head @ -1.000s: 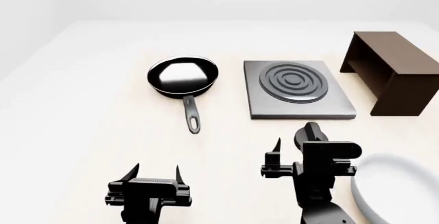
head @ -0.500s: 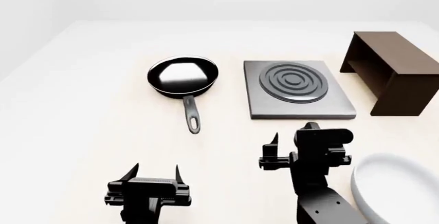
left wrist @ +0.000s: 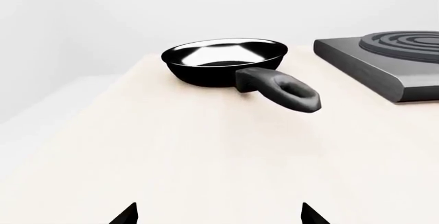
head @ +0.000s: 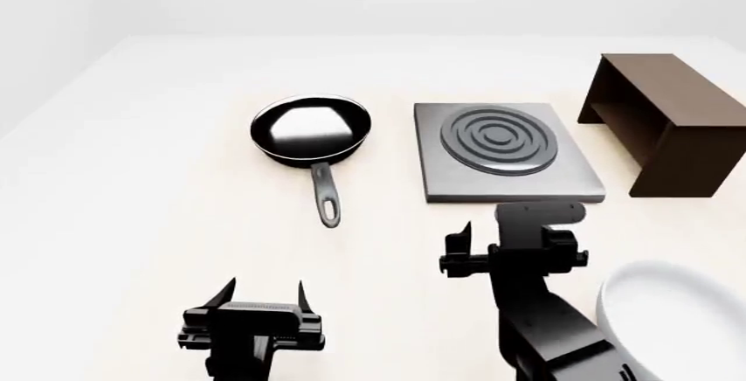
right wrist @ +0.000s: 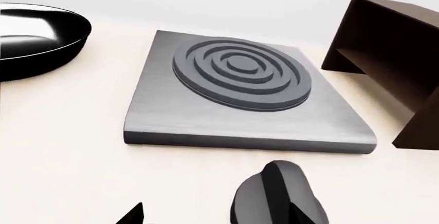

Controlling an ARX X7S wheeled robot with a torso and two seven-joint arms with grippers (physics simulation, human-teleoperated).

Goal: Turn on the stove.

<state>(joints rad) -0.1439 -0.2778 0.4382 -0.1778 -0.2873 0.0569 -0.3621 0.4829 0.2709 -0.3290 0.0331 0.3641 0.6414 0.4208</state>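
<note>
Toward the bench's far right corner sits the stove (head: 508, 151), its ridged knob (right wrist: 278, 198) apart on the near side. My right gripper (right wrist: 216, 215) hovers over the knob, jaws spread and empty (left gripper (head: 265, 296) idles open too). I'd lower, straddle the ridge squarely, close firmly, then rotate my wrist.
</note>
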